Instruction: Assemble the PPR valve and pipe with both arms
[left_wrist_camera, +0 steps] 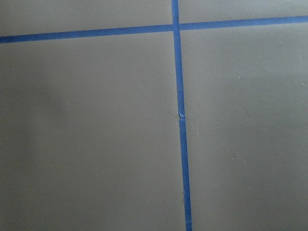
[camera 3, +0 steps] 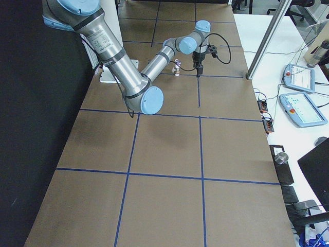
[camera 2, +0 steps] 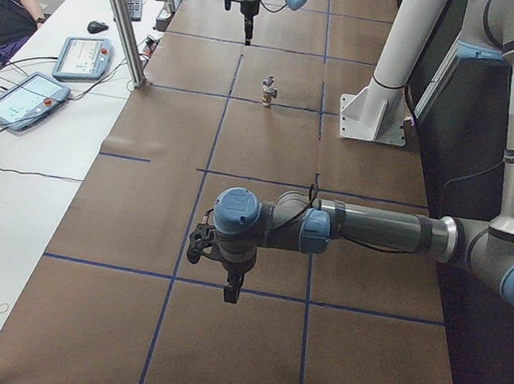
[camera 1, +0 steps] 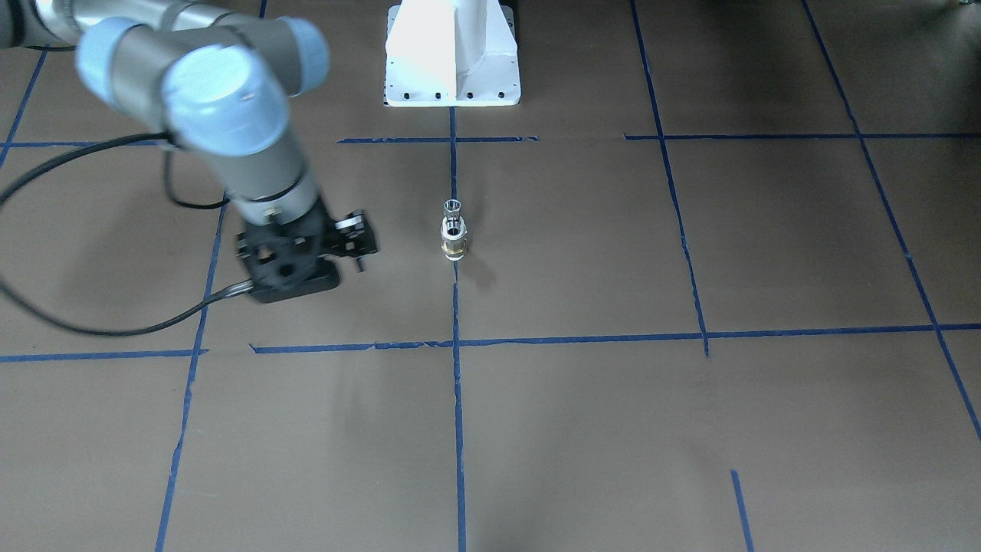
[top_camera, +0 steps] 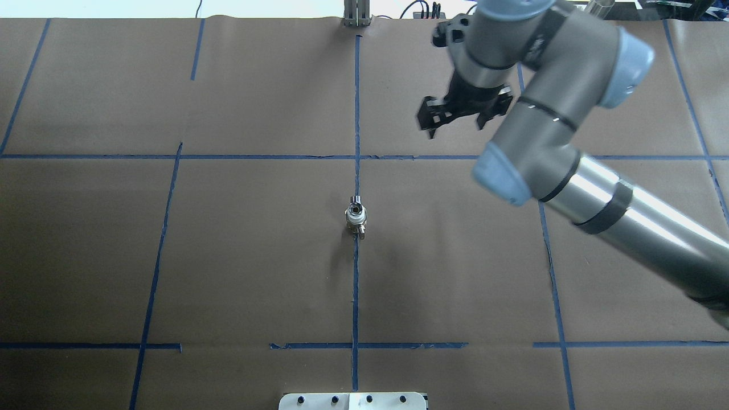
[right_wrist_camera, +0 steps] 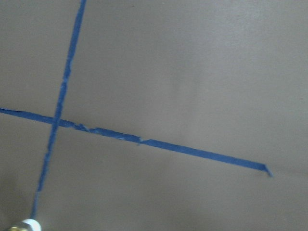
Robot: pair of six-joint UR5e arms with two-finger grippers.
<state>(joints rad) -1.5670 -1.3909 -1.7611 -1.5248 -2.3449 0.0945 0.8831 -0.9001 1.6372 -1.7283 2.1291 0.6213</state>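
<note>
Overhead exterior view shows the right fingers point(top_camera: 428, 117) spread wide and empty, well apart from the pipe point(top_camera: 355, 200) standing on the PPR valve point(top_camera: 356, 219), so I think any move should go wide and not bump them; the left fingers point(camera 2: 231, 291) I cannot tell.

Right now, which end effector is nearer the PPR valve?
Right. The right end effector hangs just beyond the PPR valve, on the robot's right. The left end effector is far off, towards the table's left end.
</note>
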